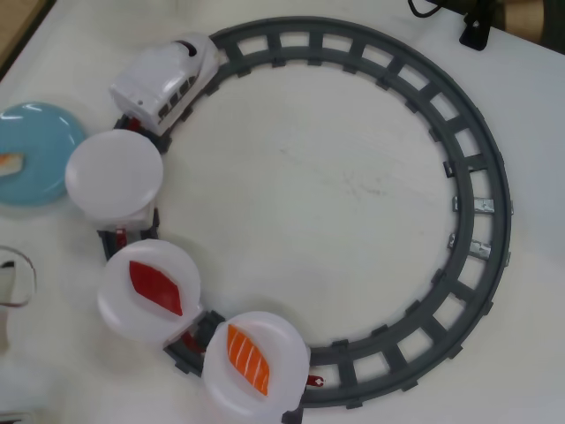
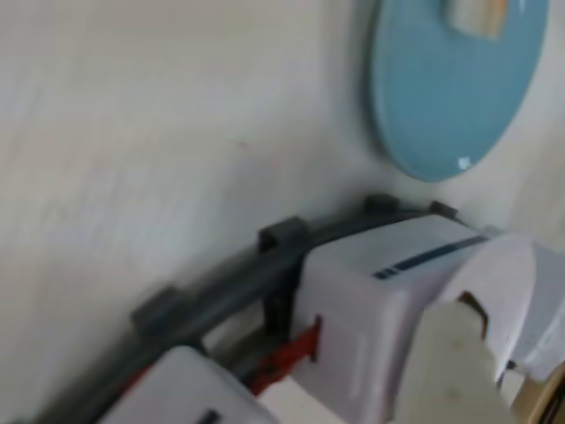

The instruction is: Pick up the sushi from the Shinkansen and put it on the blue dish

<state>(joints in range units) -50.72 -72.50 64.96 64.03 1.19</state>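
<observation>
Sushi (image 1: 9, 163) lies on the blue dish (image 1: 40, 150) at the tabletop's left edge, beside the Shinkansen (image 1: 168, 79) (first plate bare); likely light, stiff, slick plastic, best pinched across its sides; gripper (image 2: 455, 353) blurred, whether apart or together I cannot tell.

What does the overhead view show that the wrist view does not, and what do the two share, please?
Only the overhead view shows the whole track loop, the three white plates, the dark red piece and the orange salmon piece.

Only the wrist view shows a red coupling up close and a pale, blurred part, probably the gripper.

Both show the blue dish with the sushi on it, and the Shinkansen.
</observation>
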